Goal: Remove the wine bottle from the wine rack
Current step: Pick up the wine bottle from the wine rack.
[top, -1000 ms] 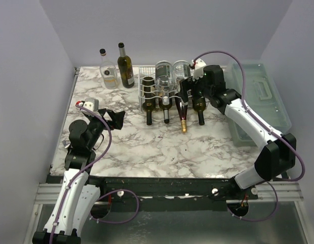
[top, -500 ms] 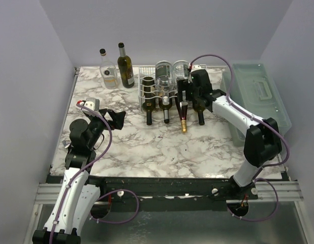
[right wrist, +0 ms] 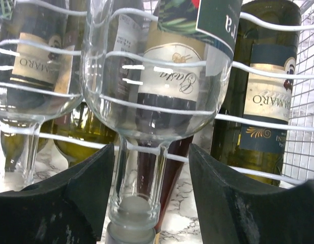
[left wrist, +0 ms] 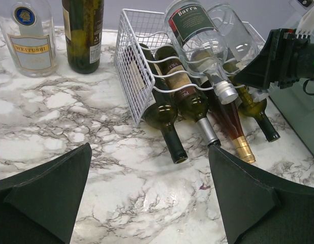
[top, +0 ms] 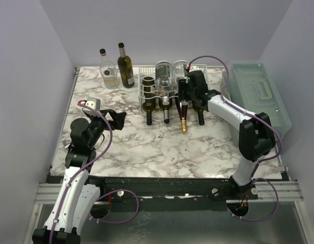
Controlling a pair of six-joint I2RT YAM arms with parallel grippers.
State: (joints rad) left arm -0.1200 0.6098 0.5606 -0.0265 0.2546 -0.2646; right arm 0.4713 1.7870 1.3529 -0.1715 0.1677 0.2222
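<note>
Marbled tabletop (top: 147,147) bearing white wine rack (top: 145,90): right hand (right wrist: 152,152), newly advanced and half-closed, astride neck of clear wine bottle (right wrist: 157,76) on upper tier, not yet clamped, lift-out judged near; left hand (left wrist: 149,157) fully spread, well apart.

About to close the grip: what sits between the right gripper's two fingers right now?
The neck of a clear glass bottle lying in the wine rack, shown in the right wrist view.

The wine rack (left wrist: 131,61), white wire grid with wavy cradles in two tiers, stands upright. The wine bottle (right wrist: 157,109), clear glass, lies in the rack's upper right cradle, neck pointing out the front.
</note>
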